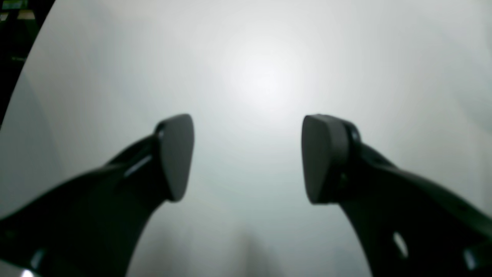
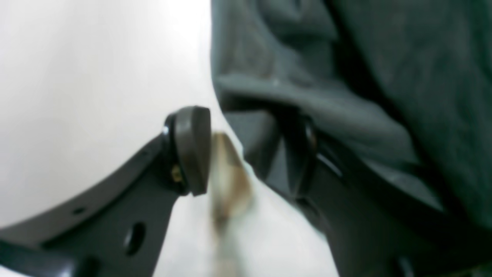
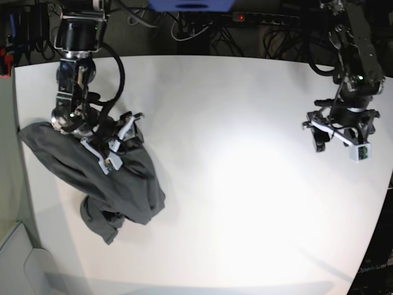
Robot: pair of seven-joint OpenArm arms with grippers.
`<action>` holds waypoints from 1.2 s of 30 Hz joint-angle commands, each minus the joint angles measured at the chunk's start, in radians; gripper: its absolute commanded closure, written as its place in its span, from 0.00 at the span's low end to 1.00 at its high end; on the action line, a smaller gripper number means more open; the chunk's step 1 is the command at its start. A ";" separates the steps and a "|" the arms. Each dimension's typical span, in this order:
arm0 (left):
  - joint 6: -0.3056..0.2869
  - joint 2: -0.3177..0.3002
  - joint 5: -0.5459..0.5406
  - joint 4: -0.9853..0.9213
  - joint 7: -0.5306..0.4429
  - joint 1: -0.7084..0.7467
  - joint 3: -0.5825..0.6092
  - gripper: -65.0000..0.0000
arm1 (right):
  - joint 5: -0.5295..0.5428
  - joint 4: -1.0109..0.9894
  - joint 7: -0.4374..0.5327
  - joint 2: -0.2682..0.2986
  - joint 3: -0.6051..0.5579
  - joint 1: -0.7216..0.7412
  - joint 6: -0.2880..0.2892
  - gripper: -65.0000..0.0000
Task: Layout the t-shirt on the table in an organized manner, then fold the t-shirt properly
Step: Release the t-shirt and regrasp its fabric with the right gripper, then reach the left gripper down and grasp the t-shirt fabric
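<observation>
Diagonally, crumpled t-shirt (image 3: 98, 178) along table (image 3: 233, 184) edge

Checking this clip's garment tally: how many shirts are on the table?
1. The shirt lies crumpled near the table's left edge in the base view, under the right claw. It is bunched, but nothing suggests a second one hidden beneath.
</observation>
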 commanded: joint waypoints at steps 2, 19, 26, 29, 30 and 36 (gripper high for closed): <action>0.000 -0.012 -0.001 0.016 -0.021 -0.009 -0.004 0.34 | -0.004 0.001 -0.025 0.006 0.000 0.003 0.003 0.59; 0.000 0.014 -0.001 0.016 -0.023 -0.029 0.085 0.34 | 0.000 0.592 -0.099 0.001 -0.228 -0.215 0.003 1.00; 0.000 0.015 -0.001 0.016 -0.023 -0.027 0.186 0.34 | 0.002 0.652 -0.369 -0.024 -0.285 -0.155 0.003 1.00; 0.000 0.015 -0.001 0.016 -0.023 -0.029 0.251 0.34 | 0.002 0.653 -0.386 -0.040 -0.296 -0.155 0.003 1.00; 0.000 0.015 -0.001 0.016 -0.024 -0.029 0.278 0.34 | 0.002 0.653 -0.383 -0.040 -0.296 -0.155 0.003 1.00; 0.000 0.052 -0.001 0.002 -0.098 -0.043 0.441 0.34 | 0.002 0.653 -0.389 -0.040 -0.297 -0.146 0.003 1.00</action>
